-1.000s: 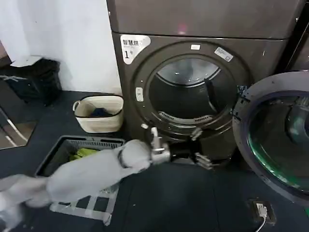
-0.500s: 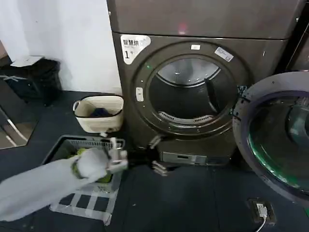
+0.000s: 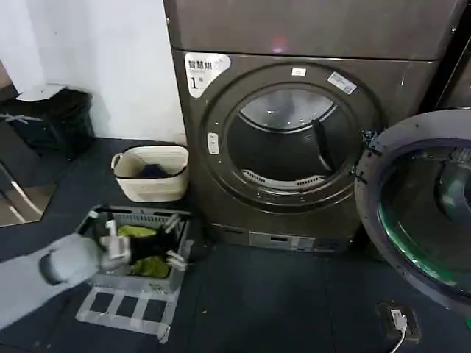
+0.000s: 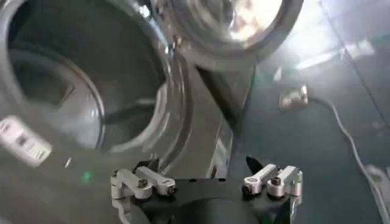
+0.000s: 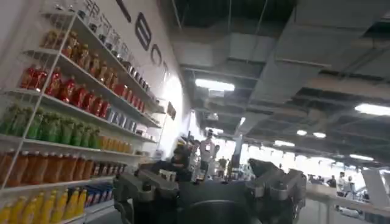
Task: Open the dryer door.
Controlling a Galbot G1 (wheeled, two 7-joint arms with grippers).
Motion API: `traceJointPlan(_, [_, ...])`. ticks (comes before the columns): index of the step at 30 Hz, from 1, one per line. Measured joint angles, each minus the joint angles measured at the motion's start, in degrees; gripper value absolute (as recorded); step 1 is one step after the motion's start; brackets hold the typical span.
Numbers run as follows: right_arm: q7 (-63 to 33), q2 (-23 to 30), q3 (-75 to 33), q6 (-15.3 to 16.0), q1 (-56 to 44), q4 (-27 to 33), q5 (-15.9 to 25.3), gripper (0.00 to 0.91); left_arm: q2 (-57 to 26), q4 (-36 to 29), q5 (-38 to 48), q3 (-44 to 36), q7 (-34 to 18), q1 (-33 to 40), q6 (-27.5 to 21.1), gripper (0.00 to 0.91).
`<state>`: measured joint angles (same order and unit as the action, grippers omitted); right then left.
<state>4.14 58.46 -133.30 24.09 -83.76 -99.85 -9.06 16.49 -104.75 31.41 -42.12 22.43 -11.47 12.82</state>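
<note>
Hanging wide open at right, the dryer door (image 3: 416, 206) looks heavy, rigid and slick on its chrome rim, best taken at the rim's free edge. The left gripper (image 3: 151, 250), fingers apart and empty, hovers over the grey laundry basket (image 3: 99, 220). The right gripper (image 5: 210, 189), raised elsewhere, holds nothing, fingers apart.

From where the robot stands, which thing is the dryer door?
Find the grey-brown machine with the white "1" sticker. To the right of its round drum opening, the large round chrome-rimmed, dark-glass dryer door stands swung wide open on its hinge.
</note>
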Motion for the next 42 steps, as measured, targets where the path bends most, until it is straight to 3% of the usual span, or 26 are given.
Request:
traceJointPlan(11, [0.1, 0.2, 1.4, -0.3, 1.6, 0.3, 0.4, 0.907, -9.1, -0.3, -1.3, 8.4, 0.3, -8.2, -1.2, 0.907])
traceJointPlan(21, [0.3, 0.1, 1.0, -1.2, 1.3, 1.3, 0.9, 0.907, -13.8, 2.7, -2.5, 8.4, 1.0, -10.6, -0.7, 0.907])
traceJointPlan(42, [0.6, 0.0, 0.9, -1.5, 1.0, 1.7, 1.1, 0.907, -15.8, 7.5, -5.5, 7.6, 2.5, -11.7, -0.7, 0.907])
